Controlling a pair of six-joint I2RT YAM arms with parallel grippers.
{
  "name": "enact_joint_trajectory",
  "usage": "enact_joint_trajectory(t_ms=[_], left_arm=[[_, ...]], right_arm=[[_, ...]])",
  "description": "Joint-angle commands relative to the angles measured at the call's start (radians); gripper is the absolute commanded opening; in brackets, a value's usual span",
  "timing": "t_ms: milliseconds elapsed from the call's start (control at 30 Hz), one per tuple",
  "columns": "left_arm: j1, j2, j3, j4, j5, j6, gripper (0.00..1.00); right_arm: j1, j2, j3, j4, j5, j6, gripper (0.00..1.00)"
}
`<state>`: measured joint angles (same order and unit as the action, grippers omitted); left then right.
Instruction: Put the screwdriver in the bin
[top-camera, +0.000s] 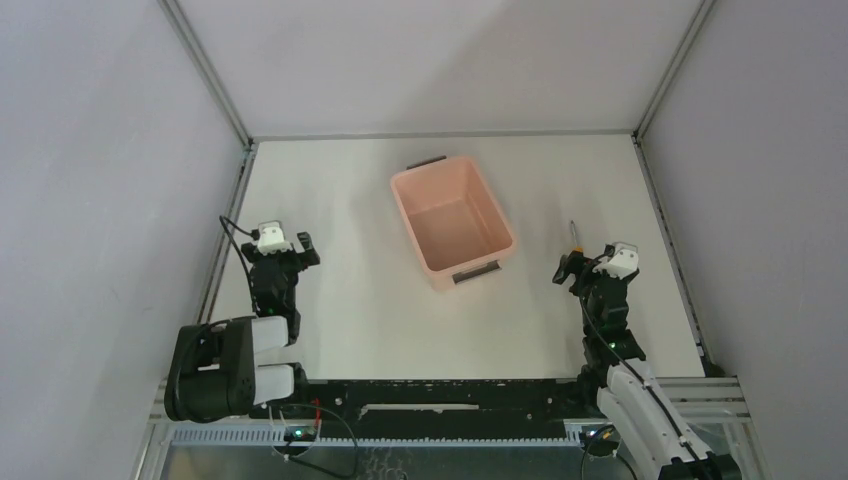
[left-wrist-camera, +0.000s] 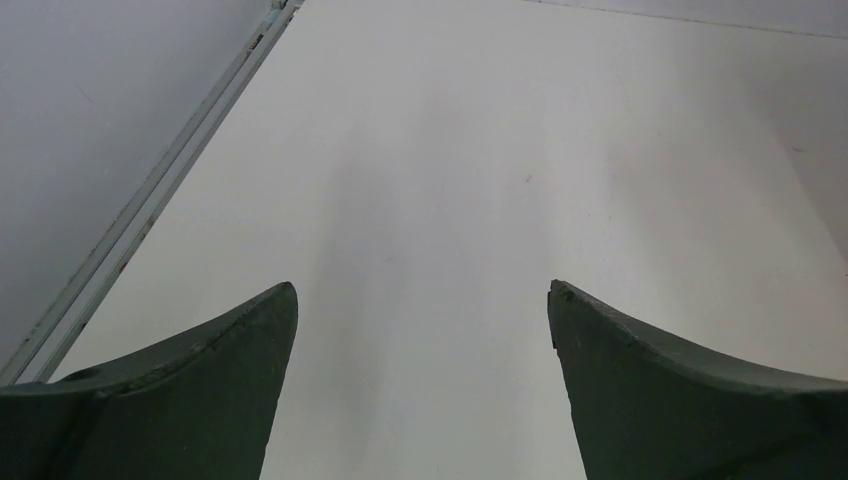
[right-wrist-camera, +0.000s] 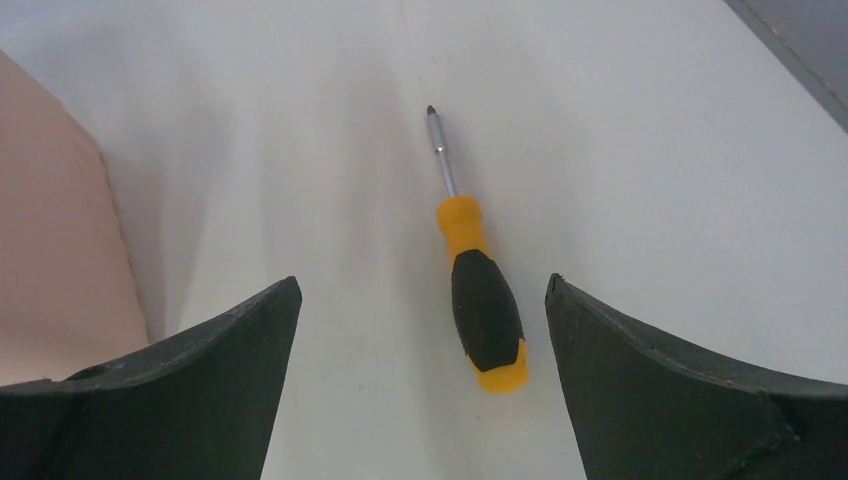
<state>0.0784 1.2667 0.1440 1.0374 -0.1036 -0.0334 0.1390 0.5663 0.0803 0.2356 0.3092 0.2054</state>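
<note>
- My right gripper (right-wrist-camera: 422, 290) stands wide, both dark fingers (right-wrist-camera: 200, 380) spread and nothing between them gripped.
- The screwdriver (right-wrist-camera: 485, 315) lies flat on the white table (right-wrist-camera: 640, 150) just ahead of that gripper, in the gap between the fingers and nearer the right one, touching neither.
- Its black and yellow-orange handle points back toward me. The thin metal shaft runs away from me, with the tip furthest off and leaning slightly to my left.
- From above, the right gripper (top-camera: 585, 258) sits low over the table and only the shaft of the screwdriver (top-camera: 573, 235) shows past its fingers.
- The bin (right-wrist-camera: 50, 250) is close on the left of my right gripper, with a salmon-pink wall filling that side of the wrist view.
- Seen from above, the bin (top-camera: 430, 168) stands upright and open, ahead and to the left of that gripper, with a dark grey handle (top-camera: 475, 272) at its near short end.
- My left gripper (left-wrist-camera: 422, 290) is also spread wide, holding nothing, with only bare table ahead of it.
- In the top view the left gripper (top-camera: 285, 250) is well apart from the bin, which lies ahead and to its right.
</note>
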Motion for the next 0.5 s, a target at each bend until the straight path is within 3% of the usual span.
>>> enact_joint_trajectory(t_ms=[0, 167, 467], left_arm=[[-0.006, -0.010, 0.041, 0.033, -0.011, 0.017, 1.00], [-0.007, -0.010, 0.040, 0.033, -0.011, 0.017, 1.00], [-0.007, -0.010, 0.042, 0.033, -0.011, 0.017, 1.00]], right_arm=[[-0.003, -0.002, 0.084, -0.028, 0.042, 0.031, 1.00], [-0.006, 0.086, 0.291, -0.190, -0.005, 0.022, 1.00], [-0.086, 0.486, 0.750, -0.782, -0.116, 0.054, 1.00]])
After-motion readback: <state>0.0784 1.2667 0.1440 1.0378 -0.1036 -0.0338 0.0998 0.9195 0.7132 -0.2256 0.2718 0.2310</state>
